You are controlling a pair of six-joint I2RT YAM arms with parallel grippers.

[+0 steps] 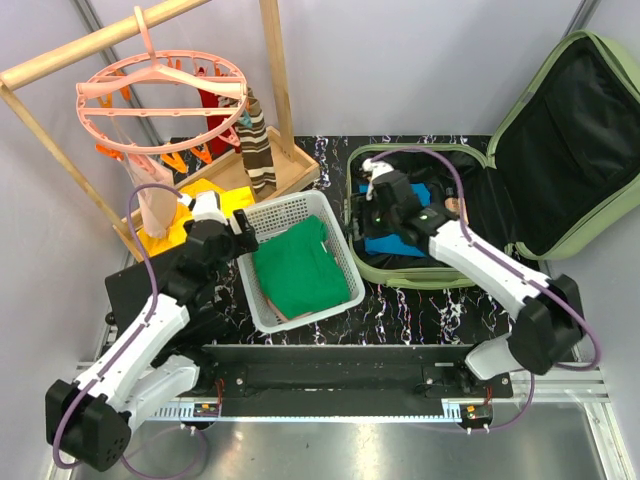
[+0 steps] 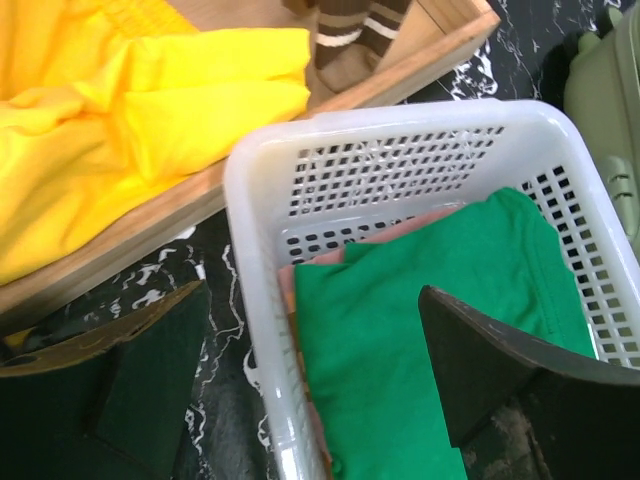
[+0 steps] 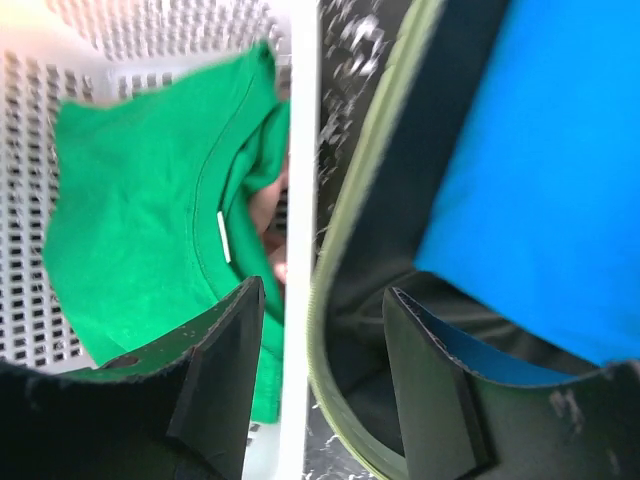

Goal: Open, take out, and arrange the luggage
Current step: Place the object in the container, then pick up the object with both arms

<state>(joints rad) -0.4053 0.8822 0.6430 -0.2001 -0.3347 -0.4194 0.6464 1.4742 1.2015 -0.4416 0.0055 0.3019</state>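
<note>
The light-green luggage (image 1: 570,140) lies open at the right, its lid leaning back and its black lining showing. A blue garment (image 1: 392,246) lies inside it. My right gripper (image 1: 368,200) hangs open over the luggage's left rim (image 3: 350,250). Its jaws (image 3: 323,290) straddle that rim and the white basket's edge (image 3: 300,150) and hold nothing. The blue garment (image 3: 540,180) lies just beyond the right finger. My left gripper (image 1: 243,232) is open at the basket's far left corner (image 2: 400,125). Its jaws (image 2: 310,295) straddle the basket's left wall above a folded green shirt (image 2: 420,300).
The white perforated basket (image 1: 270,215) with the green shirt (image 1: 300,270) stands between the arms. Behind it a wooden rack (image 1: 280,70) carries a pink ring hanger (image 1: 160,95) and striped socks (image 1: 258,150). Yellow cloth (image 2: 120,110) lies in its tray. A black case (image 1: 125,285) sits under the left arm.
</note>
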